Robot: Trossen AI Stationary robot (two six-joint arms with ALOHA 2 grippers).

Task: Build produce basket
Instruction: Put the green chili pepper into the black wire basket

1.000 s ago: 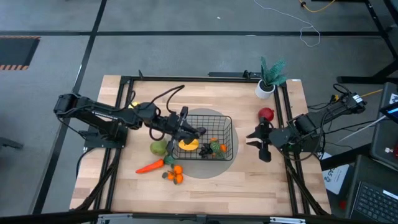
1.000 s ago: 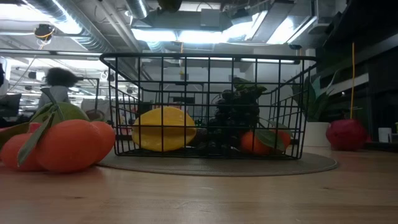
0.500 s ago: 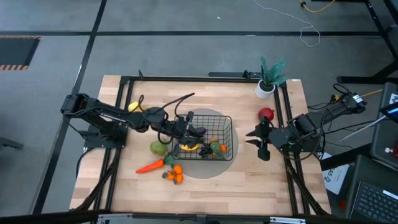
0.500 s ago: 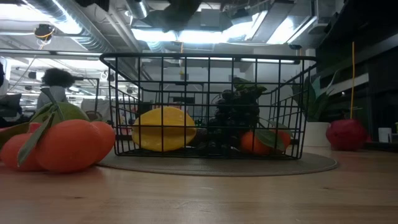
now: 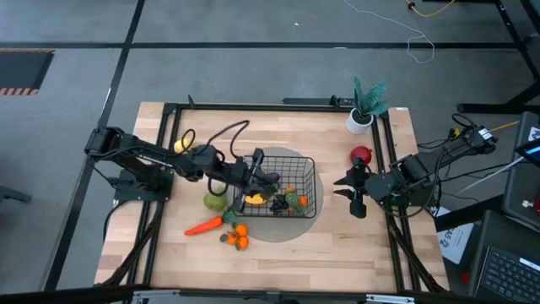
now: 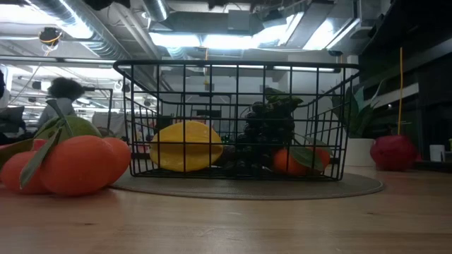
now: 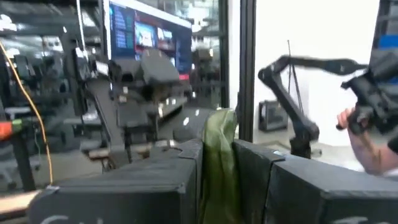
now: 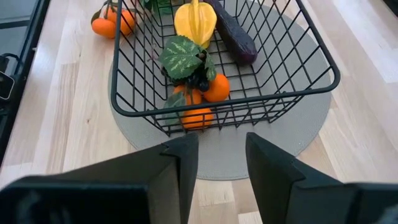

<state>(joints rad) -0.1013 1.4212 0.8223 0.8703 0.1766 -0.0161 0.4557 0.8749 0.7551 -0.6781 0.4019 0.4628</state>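
The black wire basket (image 5: 310,179) stands on a round grey mat (image 5: 291,233). Inside it lie a yellow fruit (image 8: 195,22), a dark eggplant (image 8: 235,34), grapes with a leaf (image 8: 183,57) and small oranges (image 8: 198,116). My left gripper (image 5: 268,176) reaches over the basket's left half, shut on a green strip (image 7: 221,134). On the wood to the basket's left lie a pear (image 5: 215,201), a carrot (image 5: 202,225) and oranges (image 5: 236,236). To the basket's right, my right gripper (image 8: 221,163) hovers open, with nothing between its fingers. My left gripper has a green, leaf-like strip (image 7: 221,155) pinched between its two fingers (image 7: 186,168). The strip stands up past the fingertips. The fingers point roughly level from the table's left, slightly upward. What the strip belongs to is hidden below the fingers.
A red apple (image 5: 361,155) and a potted plant (image 5: 364,105) stand at the far right. A yellow piece (image 5: 180,143) lies at the far left under the arm's cable. A black frame rail (image 5: 388,211) borders the table behind my right gripper.
My left gripper has edged a little farther over the basket, toward the table's right edge, and has tipped its fingers upward. My right arm has kept still.
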